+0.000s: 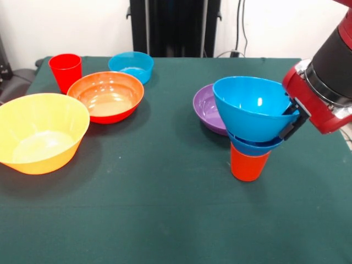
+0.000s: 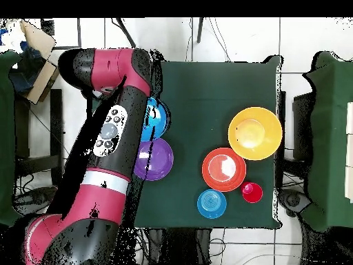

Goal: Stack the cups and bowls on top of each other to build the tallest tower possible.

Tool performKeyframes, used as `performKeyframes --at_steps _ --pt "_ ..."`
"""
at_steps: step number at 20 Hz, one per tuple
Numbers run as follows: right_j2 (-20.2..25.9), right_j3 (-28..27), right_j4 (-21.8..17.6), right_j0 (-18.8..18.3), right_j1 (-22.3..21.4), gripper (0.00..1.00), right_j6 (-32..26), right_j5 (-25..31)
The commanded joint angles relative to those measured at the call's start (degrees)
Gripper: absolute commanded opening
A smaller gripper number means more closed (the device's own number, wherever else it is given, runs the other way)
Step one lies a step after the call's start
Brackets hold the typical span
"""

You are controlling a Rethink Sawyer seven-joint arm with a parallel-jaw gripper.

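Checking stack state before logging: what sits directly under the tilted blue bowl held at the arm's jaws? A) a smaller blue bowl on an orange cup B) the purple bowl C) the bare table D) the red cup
A: in the front view the tilted blue bowl rests in a smaller blue bowl atop the orange cup; the purple bowl sits behind, on the table.

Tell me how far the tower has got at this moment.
Done: a small blue bowl sits on the orange cup. In hand: the hand grips the rim of the medium blue bowl, tilted on top of that stack. Left: the purple bowl, orange-red bowl, yellow bowl, teal bowl and red cup stand loose on the table.
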Motion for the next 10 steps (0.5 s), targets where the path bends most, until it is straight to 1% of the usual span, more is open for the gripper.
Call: performKeyframes --at_steps 1,5,10 --pt "8.6 3.7 -2.1 -1.4 -1.3 0.0 -4.7 -1.8" --pt "10.7 4.3 -1.0 -1.6 -1.7 0.0 -4.5 -2.3" --pt "12.6 3.8 -0.6 -2.2 -1.9 0.0 -4.5 -1.3"
